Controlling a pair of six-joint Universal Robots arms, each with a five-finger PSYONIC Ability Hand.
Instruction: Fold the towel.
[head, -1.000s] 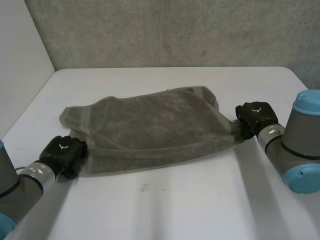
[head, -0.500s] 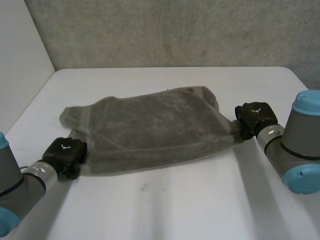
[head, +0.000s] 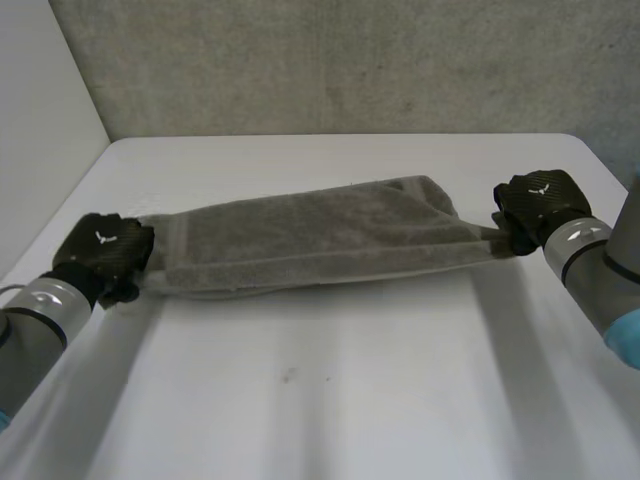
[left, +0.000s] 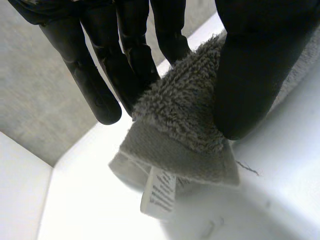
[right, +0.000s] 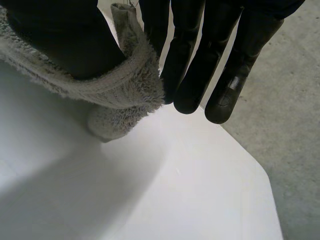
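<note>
A grey towel (head: 320, 240) hangs stretched between my two hands, raised above the white table (head: 330, 400). My left hand (head: 100, 255) pinches its left corner; in the left wrist view the thumb (left: 260, 65) presses the towel corner (left: 185, 135) against the fingers (left: 125, 55), and a white label (left: 159, 192) hangs from it. My right hand (head: 538, 208) holds the right corner; in the right wrist view the thumb (right: 60, 40) clamps the towel's hem (right: 115, 85) against the fingers (right: 200, 55).
A grey textured wall (head: 340, 65) stands behind the table. A white wall (head: 40, 140) borders the table on the left. The table's right edge (right: 250, 165) drops to a grey floor (right: 295, 125).
Both hands have lifted and drawn apart, pulling the towel off the table into a taut narrow band. The left hand's fingers closed on its corner.
</note>
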